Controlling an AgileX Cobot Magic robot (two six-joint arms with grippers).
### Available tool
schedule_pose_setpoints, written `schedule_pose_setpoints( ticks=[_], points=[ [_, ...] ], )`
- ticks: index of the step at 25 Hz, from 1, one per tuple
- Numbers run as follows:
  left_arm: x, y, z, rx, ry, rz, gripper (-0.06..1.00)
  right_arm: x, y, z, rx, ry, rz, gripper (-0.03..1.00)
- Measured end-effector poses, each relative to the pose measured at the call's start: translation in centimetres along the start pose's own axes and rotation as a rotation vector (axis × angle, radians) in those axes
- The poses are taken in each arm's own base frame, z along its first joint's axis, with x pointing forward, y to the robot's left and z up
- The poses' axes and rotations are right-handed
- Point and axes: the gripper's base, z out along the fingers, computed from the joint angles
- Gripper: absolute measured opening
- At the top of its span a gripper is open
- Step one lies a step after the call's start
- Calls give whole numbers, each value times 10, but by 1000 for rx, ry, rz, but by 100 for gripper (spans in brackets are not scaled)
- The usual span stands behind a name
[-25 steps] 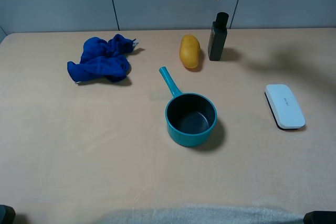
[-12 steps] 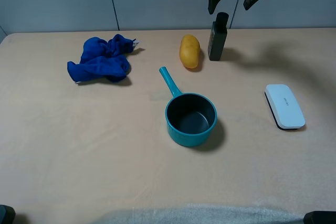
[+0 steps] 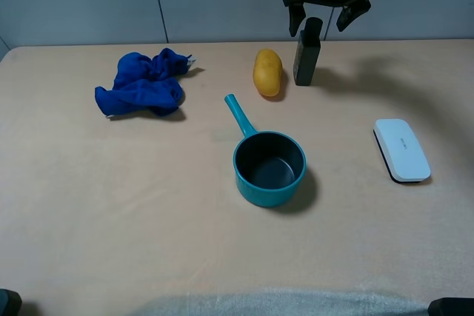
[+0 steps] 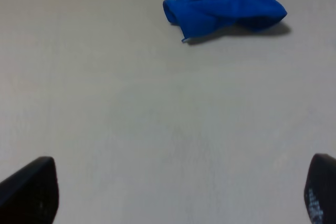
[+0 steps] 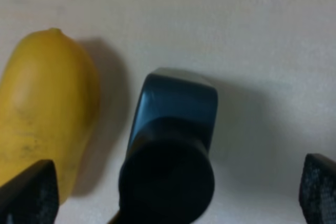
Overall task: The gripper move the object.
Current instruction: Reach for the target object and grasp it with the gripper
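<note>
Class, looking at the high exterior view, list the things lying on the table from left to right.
blue cloth → yellow fruit → dark bottle → white box. The teal saucepan is left out: its span overlaps the fruit and the bottle.

My right end effector (image 3: 319, 27) hangs spread over the bottle (image 3: 306, 63) — the yellow fruit (image 3: 267, 72) crowds it closely on one side; bare tabletop (image 3: 370, 86) lies open on the other.
</note>
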Motion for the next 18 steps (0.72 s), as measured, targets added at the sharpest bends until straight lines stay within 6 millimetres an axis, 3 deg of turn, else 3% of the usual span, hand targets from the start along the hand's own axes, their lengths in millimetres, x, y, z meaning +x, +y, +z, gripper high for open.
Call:
schedule_pose_setpoints(
  ticks=[18],
  points=[
    [0, 0, 0, 0, 0, 0, 94, 3, -2, 45, 13, 38, 42, 69]
  ],
)
